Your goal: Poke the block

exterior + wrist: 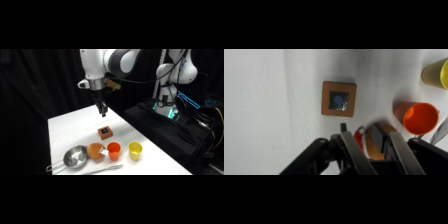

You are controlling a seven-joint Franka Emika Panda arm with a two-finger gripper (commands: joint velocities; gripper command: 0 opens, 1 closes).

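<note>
1 small, stiff, probably light block (105,132) should slide if poked on its blue-marked top; gripper (102,111) fingers look nearly closed.

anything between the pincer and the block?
Nothing visible. The pincer hangs above the table, the small brown wooden block with a blue mark below and apart from it; the orange-red cup stands off to the side.

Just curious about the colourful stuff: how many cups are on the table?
2: an orange-red cup near the front edge, and a yellow cup right beside it, farther from the brown object.
</note>
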